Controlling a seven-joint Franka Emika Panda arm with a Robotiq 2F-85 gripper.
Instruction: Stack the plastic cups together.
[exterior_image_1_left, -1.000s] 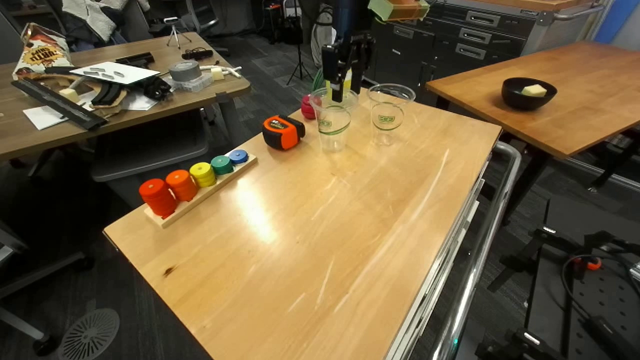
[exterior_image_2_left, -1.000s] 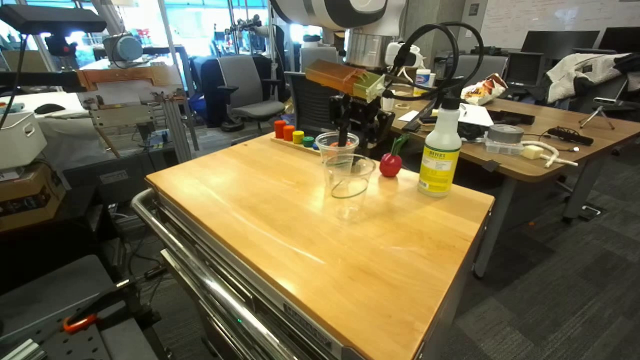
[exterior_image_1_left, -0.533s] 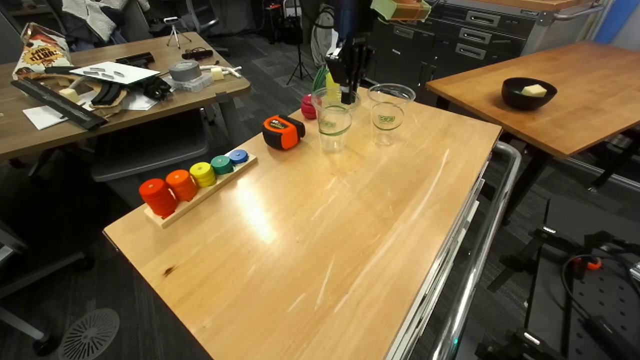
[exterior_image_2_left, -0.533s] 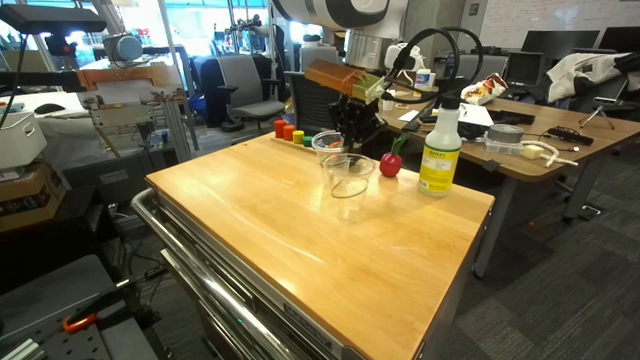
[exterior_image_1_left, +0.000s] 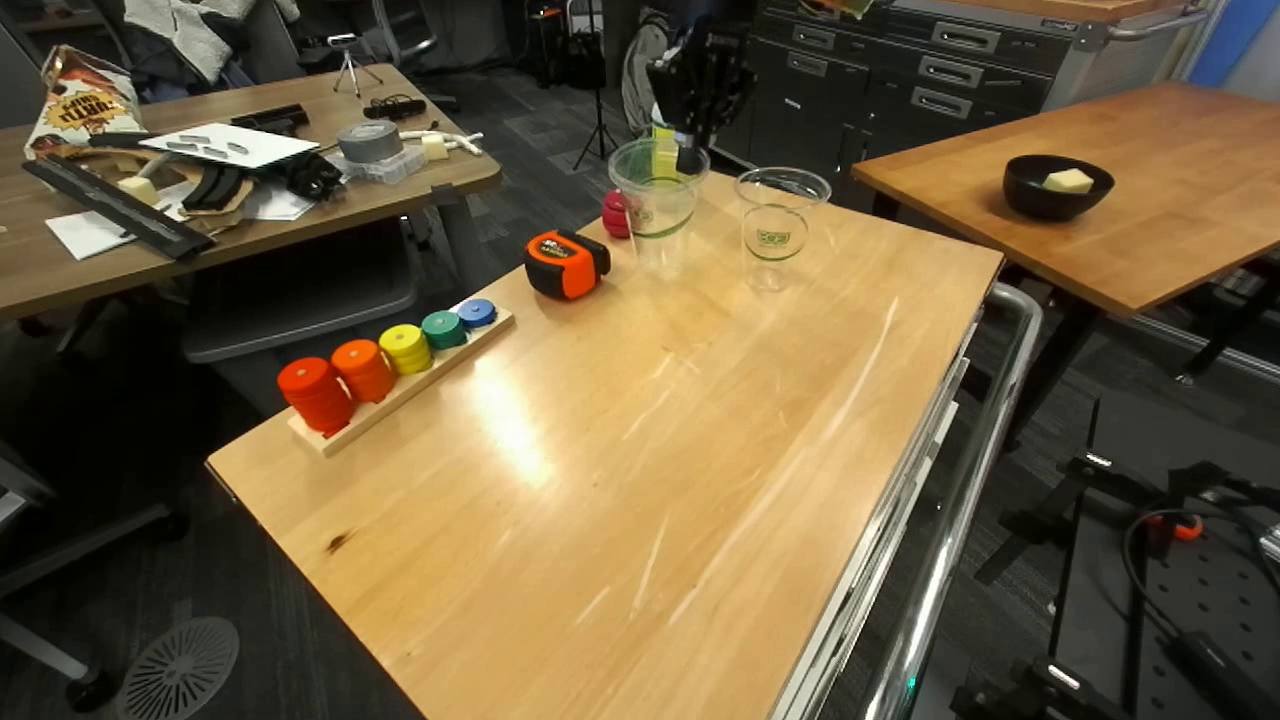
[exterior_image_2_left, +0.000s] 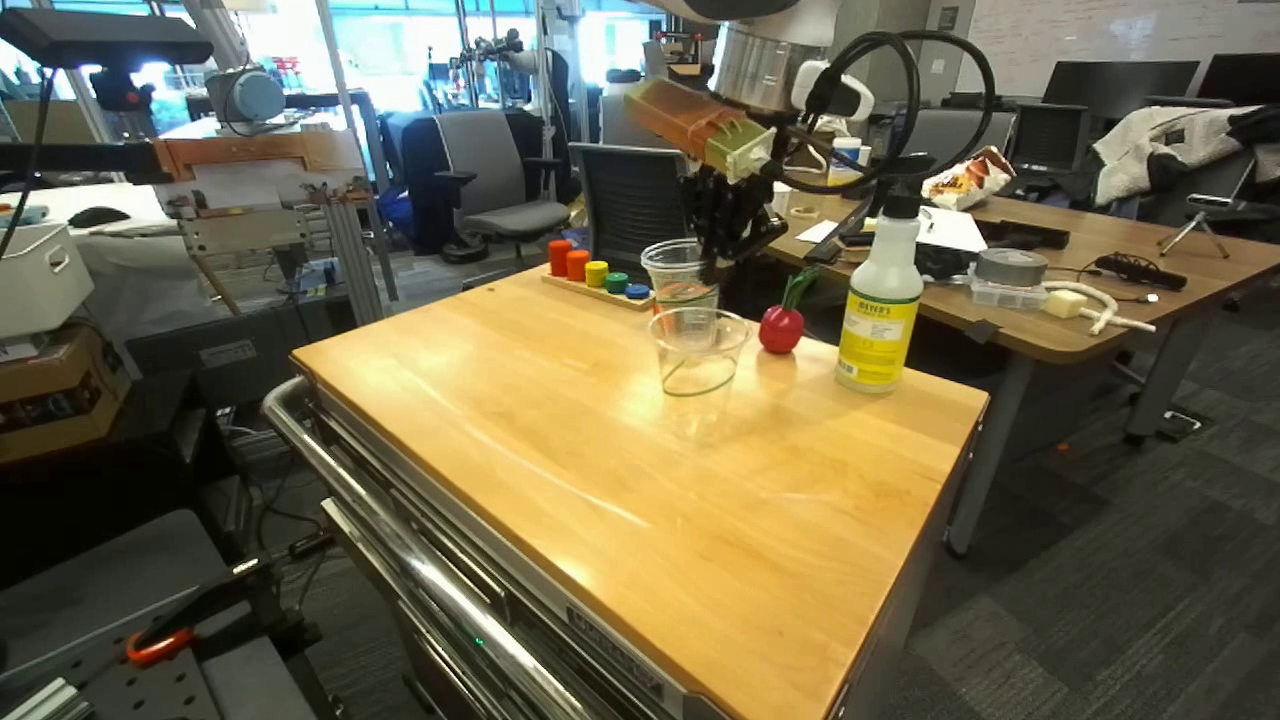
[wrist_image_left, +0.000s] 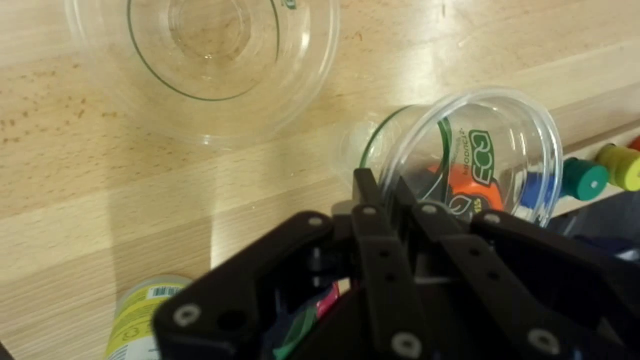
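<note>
Pincer: narrowed and clamped on one side of the rim of the held cup.
Held cup: roughly upright; resting on the surface half a second ago, now raised a little clear of it in both exterior views.
Standing cup: unmoved, upright on the surface, near the held cup but apart.
Tape measure, red toy: near, probably outside the path.
Bottle: upright, farther out.
Stack: not yet made; apparently past the grasp, so next probably calling for more height, centring over the standing cup, then lowering.
Risk: possible swing or tilt from the one-sided hold.
</note>
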